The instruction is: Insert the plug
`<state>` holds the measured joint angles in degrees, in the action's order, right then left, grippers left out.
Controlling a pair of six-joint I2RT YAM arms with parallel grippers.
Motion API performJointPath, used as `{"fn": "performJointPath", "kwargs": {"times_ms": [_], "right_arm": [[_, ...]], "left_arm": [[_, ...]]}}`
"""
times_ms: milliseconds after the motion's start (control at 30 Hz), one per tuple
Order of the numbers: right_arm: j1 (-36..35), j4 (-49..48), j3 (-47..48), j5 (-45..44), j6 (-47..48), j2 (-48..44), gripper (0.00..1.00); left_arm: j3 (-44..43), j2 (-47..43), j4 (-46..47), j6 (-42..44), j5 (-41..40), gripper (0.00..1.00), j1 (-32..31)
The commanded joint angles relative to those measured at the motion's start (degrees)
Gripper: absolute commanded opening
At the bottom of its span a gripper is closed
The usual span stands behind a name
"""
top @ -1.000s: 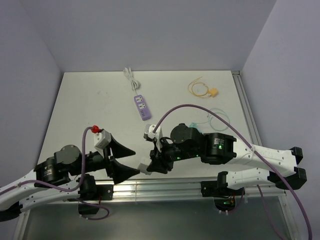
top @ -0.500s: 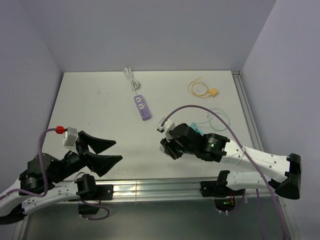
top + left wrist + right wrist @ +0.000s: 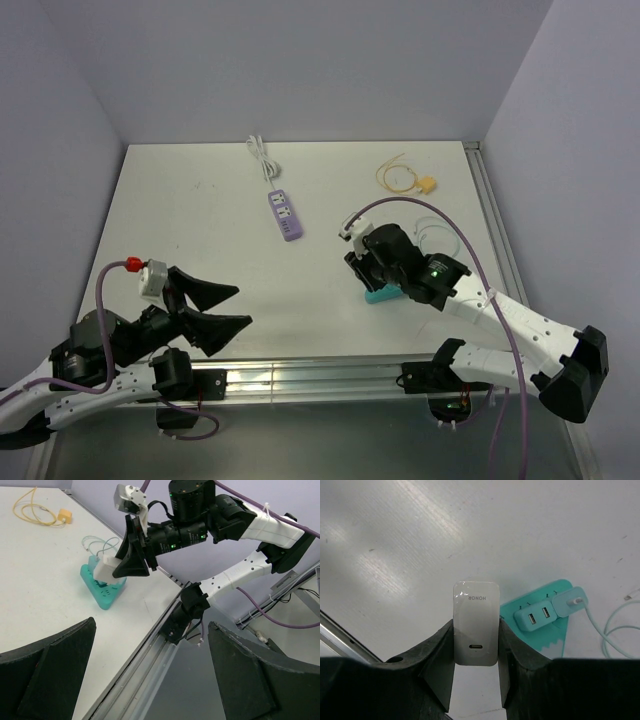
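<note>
Worktop (image 3: 180, 220), near edge: left jaws stand released and wide, holding nothing. A second ago both arms were bunched together at the near middle. The left arm has since drawn back to the near left and the right arm has swung out to the right.

Right jaws are clenched on a white charger (image 3: 476, 605), carried close over the teal strip (image 3: 380, 295). Contact between the two cannot be confirmed.

Beyond, the purple strip (image 3: 284, 214) lies mid-worktop, unattended.

A yellow block lies at the far right, near the back wall, well apart from both arms. Its cable (image 3: 381, 178) loops away to its left, so the cable end faces left and the body appears to run left to right. It is too small to confirm the long axis or see any pins.

Judgement: the arms have parted for work at the teal strip. The plug is not yet inserted.
</note>
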<state>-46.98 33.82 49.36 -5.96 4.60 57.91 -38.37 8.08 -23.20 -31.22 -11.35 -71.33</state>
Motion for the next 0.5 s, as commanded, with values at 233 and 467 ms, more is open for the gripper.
{"fn": "performJointPath", "kwargs": {"times_ms": [233,467], "right_arm": [[5.84,-0.69,1.52,2.88,5.07,6.07,0.0],[8.13,-0.43,-0.14,4.55,5.95,5.72,0.0]], "left_arm": [[1.72,2.12,5.71,0.63,2.74,1.0,-0.04],[1.98,3.78,7.2,2.39,2.92,0.99,-0.04]]}}
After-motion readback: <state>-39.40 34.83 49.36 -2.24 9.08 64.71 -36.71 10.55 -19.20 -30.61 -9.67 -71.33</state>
